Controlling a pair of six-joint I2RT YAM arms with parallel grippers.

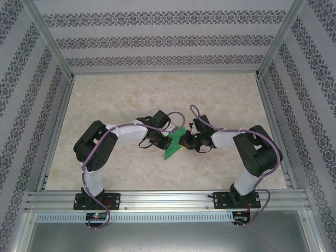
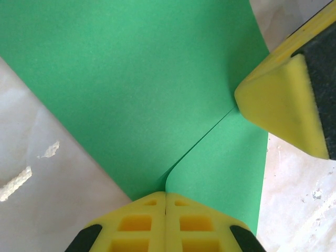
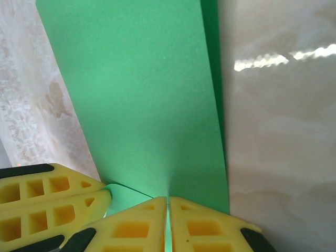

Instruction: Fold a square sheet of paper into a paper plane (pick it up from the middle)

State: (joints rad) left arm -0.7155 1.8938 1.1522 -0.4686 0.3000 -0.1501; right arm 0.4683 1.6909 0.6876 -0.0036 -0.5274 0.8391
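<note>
From above, the green sheet of paper (image 1: 172, 147) sits at the middle of the table (image 1: 121, 94), between the arms. The left wrist camera shows the left gripper (image 2: 166, 197) pinching it at a flap edge. The right wrist camera shows the right gripper (image 3: 168, 202) against a smooth face.

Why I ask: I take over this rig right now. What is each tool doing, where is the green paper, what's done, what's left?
Left tool: shut on the sheet of paper.
Right tool: slightly open against the same sheet, from the opposite side.
Paper: held by the left tool, with the right tool against it, over mid-table; I can't tell whether it touches the surface.
Done: sheet gripped; one flap edge overlaps.
Left: the remaining folds; no finished plane yet.
</note>
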